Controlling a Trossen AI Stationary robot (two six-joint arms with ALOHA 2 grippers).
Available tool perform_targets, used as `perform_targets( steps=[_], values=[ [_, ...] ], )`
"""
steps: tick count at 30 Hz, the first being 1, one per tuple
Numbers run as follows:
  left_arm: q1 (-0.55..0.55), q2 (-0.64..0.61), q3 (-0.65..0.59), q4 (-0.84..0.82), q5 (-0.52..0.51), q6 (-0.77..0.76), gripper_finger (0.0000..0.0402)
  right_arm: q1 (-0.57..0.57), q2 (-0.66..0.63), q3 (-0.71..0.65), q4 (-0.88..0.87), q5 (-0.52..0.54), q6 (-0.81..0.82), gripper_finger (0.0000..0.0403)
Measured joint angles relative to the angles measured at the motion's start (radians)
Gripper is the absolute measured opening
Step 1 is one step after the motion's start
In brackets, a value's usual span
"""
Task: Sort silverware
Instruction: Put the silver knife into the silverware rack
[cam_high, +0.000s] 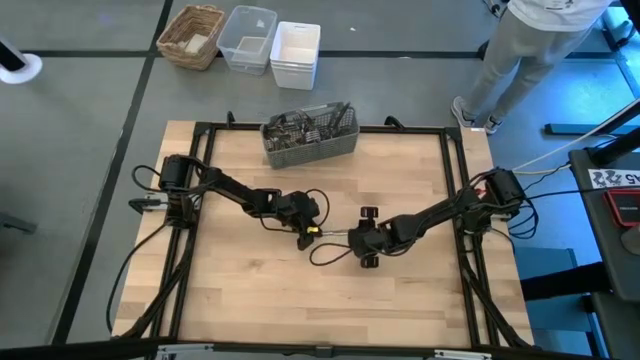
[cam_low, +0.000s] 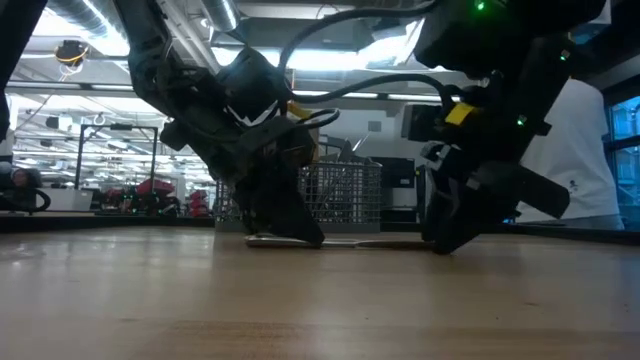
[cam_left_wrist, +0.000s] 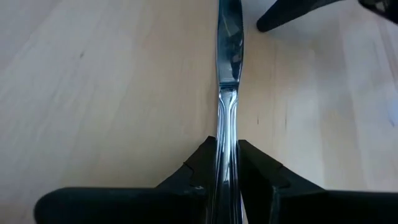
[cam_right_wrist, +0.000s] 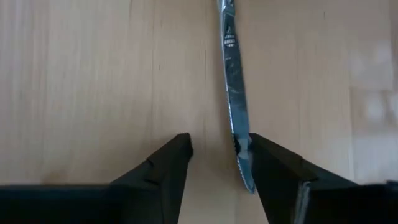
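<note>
One table knife lies flat on the wooden table between my two grippers, and its blade points toward the right arm. My left gripper is shut on its handle. My right gripper is open and low at the table, with the blade tip between its fingers, close to one of them. The rest of the silverware stands in the grey mesh caddy at the table's far edge. My left gripper pinches the knife's handle between its two fingers. They slant down from the table's left and lie along the knife. The knife rests flat on the table. My right gripper: the blade tip lies right beside one finger; whether they touch, I cannot tell.
Beyond the table's far edge stand a wicker basket and white plastic bins. A person stands past the far right corner. Bare wood lies toward the near edge.
</note>
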Motion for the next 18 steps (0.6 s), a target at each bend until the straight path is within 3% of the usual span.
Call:
perform_targets(
  steps=[18],
  values=[
    [-0.023, 0.001, 0.0, 0.03, 0.09, -0.005, 0.0043, 0.002, 0.014, 0.001, 0.006, 0.017, -0.004, 0.0137]
  ],
)
